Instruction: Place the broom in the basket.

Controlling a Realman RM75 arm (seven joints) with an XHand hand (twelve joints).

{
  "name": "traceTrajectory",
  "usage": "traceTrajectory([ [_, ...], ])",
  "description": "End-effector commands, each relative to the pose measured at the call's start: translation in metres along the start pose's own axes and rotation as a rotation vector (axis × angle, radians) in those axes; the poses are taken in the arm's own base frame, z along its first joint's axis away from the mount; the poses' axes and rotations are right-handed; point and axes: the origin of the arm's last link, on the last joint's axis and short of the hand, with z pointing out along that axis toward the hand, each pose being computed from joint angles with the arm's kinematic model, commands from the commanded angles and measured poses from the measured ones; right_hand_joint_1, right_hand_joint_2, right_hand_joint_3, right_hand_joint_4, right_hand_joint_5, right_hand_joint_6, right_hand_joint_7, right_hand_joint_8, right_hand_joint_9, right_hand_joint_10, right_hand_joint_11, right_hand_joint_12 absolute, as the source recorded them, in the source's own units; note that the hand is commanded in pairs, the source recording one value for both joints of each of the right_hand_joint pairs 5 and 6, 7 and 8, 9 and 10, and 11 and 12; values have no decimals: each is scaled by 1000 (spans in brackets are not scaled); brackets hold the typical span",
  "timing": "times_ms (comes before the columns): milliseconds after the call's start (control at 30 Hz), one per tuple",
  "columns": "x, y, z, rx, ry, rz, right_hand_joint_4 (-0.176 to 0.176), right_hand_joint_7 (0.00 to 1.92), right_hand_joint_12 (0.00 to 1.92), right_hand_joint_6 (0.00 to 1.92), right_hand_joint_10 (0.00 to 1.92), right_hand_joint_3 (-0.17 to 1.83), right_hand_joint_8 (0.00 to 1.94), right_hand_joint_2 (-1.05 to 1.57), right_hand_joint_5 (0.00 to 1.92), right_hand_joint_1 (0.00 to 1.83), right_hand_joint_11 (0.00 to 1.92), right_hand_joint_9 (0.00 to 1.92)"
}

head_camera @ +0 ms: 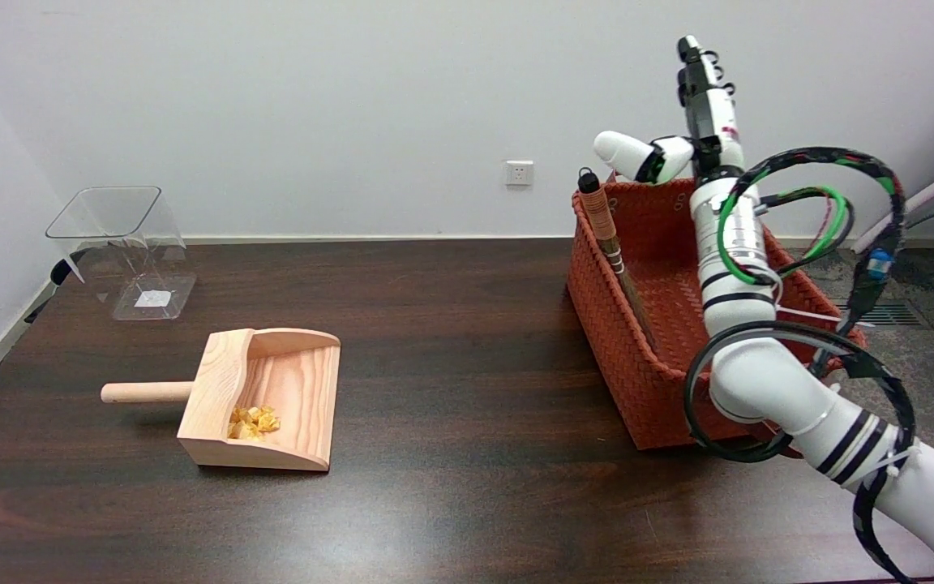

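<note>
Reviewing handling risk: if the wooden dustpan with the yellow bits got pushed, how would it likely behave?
The wooden dustpan looks rigid and flat-bottomed, so it would probably slide, not tip. Its round handle sticks out sideways, so an off-centre push may turn it. The loose yellow bits could spill.

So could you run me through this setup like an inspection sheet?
Surface: dark wooden table, glossy.
Job's things: broom leaning inside the orange woven basket, handle at the far left corner.
Clutter: wooden dustpan holding yellow scraps; clear plastic bin, upright.
Hands: right hand raised above the basket, fingers apart, holding nothing.
Cables: black and green cables looped along the arm.
Surroundings: white wall, wall socket.
</note>
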Motion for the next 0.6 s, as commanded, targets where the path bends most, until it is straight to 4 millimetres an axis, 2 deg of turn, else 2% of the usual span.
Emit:
traceTrajectory([
  [33, 62, 2, 8, 3, 141, -24, 0, 0, 90, 90, 90, 1146, 0, -624, 90, 906, 90, 90],
  [333, 105, 13, 6, -63, 202, 7, 0, 0, 89, 89, 89, 1003, 0, -595, 89, 893, 89, 89],
  [600, 116, 21, 7, -78, 233, -1, 0, 0, 90, 90, 90, 928, 0, -579, 90, 882, 90, 90],
])
